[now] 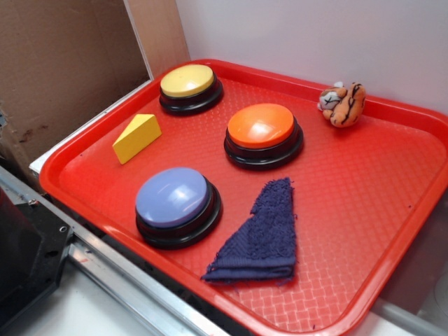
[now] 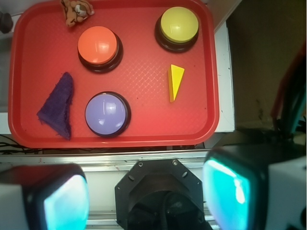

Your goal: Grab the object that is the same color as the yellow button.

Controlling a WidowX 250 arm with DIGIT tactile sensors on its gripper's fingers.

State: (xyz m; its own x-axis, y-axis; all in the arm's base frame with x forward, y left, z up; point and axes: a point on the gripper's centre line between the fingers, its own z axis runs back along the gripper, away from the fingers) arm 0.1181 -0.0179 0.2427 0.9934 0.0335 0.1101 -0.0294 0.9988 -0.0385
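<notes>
A red tray [image 1: 392, 231] with a textured waffle floor carries everything. The yellow wedge [image 1: 137, 137] lies near the tray's left rim in the exterior view, apart from all else, between the yellow button [image 1: 189, 87] farther back and the lavender-blue button [image 1: 176, 205] nearer the front edge. It touches neither button. From the wrist view the yellow wedge [image 2: 175, 82] sits just below the yellow button [image 2: 178, 28] and to the upper right of the lavender-blue button [image 2: 107, 114], its narrow end pointing toward the tray's near rim.

The orange button [image 1: 263, 133] stands close to the middle of the tray. A folded dark blue cloth [image 1: 262, 236] lies just beside the lavender-blue button, on the side away from the wedge. A small orange and white plush toy [image 1: 342, 103] rests at the far rim — well apart from the wedge.

The claw [image 2: 146, 194] hangs high above, outside the tray's near edge. Its two fingers [image 2: 62, 199] show at the bottom corners of the wrist view, blurred, with glowing teal pads — they are spread wide with nothing between them. A black mount shows between them lower down. The tray [image 2: 211, 120] sits on a pale desk [image 2: 224, 81], beside brown cardboard.
</notes>
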